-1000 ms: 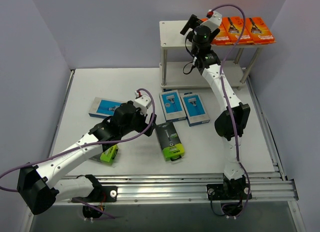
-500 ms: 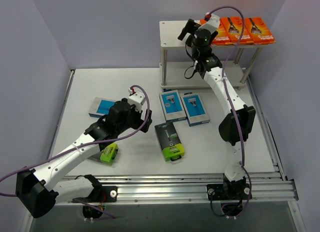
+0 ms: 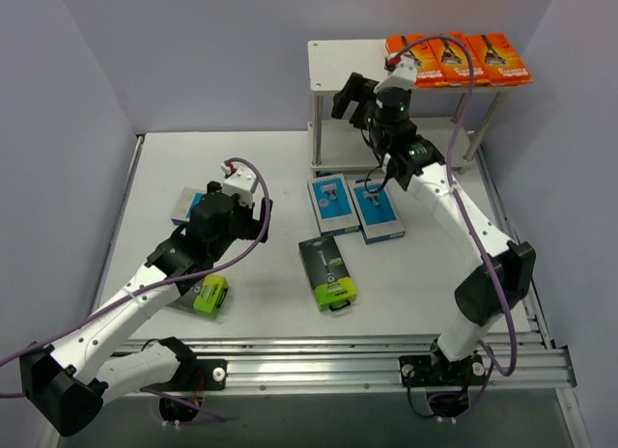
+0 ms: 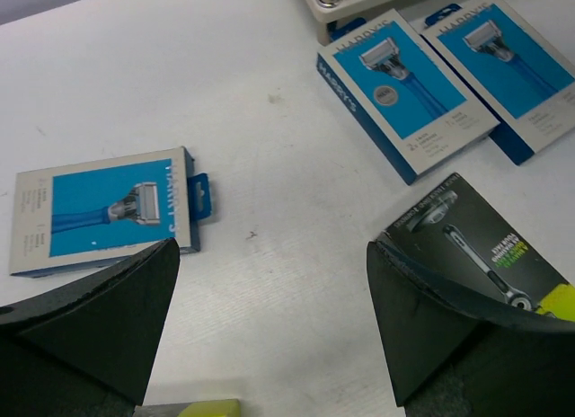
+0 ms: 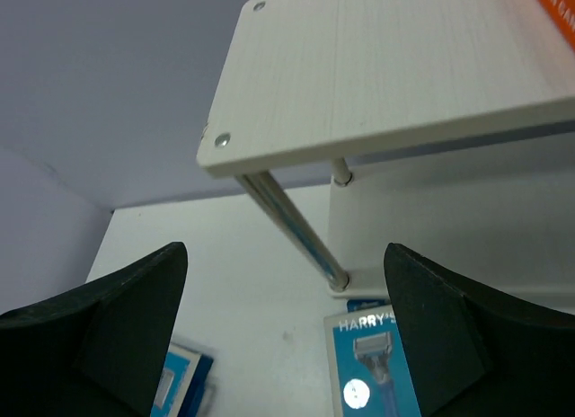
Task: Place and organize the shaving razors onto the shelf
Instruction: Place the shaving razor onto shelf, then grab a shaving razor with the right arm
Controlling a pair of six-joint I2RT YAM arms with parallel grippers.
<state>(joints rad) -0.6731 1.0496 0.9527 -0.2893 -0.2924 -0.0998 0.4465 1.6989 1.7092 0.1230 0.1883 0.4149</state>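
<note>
Three orange shaving razors (image 3: 456, 60) lie in a row on the right of the shelf's top board (image 3: 336, 64). On the table lie two light blue packs (image 3: 331, 203) (image 3: 378, 210), a third blue pack (image 3: 187, 208) at the left, a black and lime pack (image 3: 328, 271), and another lime-ended pack (image 3: 211, 295) partly under my left arm. My left gripper (image 3: 220, 224) (image 4: 269, 255) hangs open over bare table between the left blue pack (image 4: 103, 210) and the black pack (image 4: 476, 246). My right gripper (image 3: 350, 96) (image 5: 286, 255) is open and empty by the shelf's left front post (image 5: 296, 228).
The shelf's lower board (image 3: 406, 139) stands behind the two blue packs. Purple walls close the table at the left, back and right. A metal rail (image 3: 367, 356) runs along the near edge by the arm bases.
My right gripper has come off the top board, moving back from the shelf and slightly left, jaws still open. My left gripper has drawn back to the left.
</note>
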